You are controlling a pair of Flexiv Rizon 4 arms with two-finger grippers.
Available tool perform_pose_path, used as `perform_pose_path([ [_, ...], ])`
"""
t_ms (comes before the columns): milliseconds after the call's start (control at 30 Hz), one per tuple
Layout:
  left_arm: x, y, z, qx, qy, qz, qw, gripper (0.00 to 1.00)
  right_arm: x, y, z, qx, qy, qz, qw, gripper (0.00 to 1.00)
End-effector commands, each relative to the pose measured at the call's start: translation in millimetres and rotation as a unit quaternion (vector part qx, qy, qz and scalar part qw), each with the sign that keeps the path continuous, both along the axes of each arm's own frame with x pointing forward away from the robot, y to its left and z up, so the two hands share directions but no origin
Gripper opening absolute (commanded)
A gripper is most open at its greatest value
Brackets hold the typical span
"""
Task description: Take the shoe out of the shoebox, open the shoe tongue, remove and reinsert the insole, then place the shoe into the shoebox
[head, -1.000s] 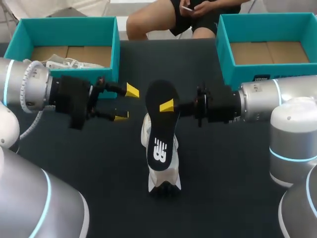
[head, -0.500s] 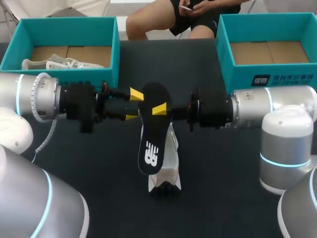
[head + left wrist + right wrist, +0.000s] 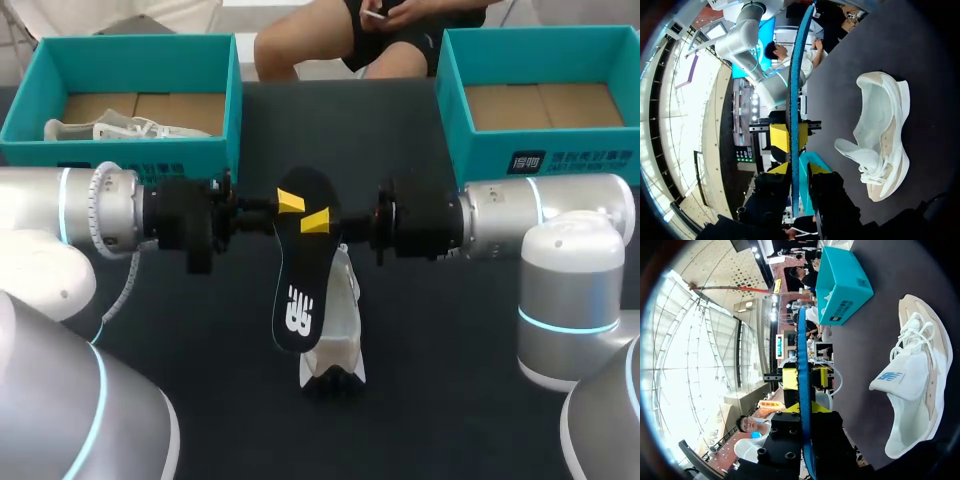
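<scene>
Thin flat black insole (image 3: 298, 310), white-beige laced shoe (image 3: 345, 335), chunky sole

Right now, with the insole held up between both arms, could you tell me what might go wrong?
The right pincer is shut on only the upper end of the insole, which hangs over the shoe. Whether the left pincer grips it yet is unclear, so an early release could drop it. Both pincers sit close together there and might collide. Neither holds the shoe, so pushing the insole in could shove it.
</scene>
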State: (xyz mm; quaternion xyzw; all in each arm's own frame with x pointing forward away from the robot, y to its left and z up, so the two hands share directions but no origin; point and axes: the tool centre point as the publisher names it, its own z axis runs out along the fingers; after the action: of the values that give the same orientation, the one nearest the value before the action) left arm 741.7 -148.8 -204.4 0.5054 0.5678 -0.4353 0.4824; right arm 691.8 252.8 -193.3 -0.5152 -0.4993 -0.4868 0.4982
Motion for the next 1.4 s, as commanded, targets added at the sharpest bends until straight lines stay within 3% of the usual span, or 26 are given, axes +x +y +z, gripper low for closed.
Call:
perform_pose_path([
  [33,-1.6,-5,-3,-0.005,0.000,0.004,1.000,0.18,1.9,6,-1,0.000,-0.001,0.000,1.000,0.00],
  [633,-4.9,-14,-2,-0.019,0.000,0.002,1.000,0.18,2.2,9,-2,0.002,-0.004,-0.003,1.000,0.00],
  [800,-5.9,-12,-2,-0.023,-0.001,0.010,1.000,0.31,2.3,7,-2,0.001,-0.004,-0.005,1.000,0.00],
  [900,-5.7,-8,0,-0.024,-0.004,0.014,1.000,0.32,2.9,4,-3,-0.001,-0.003,-0.006,1.000,0.00],
  [1400,-17.4,9,1,-0.028,0.000,0.032,0.999,0.22,9.7,-14,-3,-0.013,0.000,-0.025,1.000,0.00],
])
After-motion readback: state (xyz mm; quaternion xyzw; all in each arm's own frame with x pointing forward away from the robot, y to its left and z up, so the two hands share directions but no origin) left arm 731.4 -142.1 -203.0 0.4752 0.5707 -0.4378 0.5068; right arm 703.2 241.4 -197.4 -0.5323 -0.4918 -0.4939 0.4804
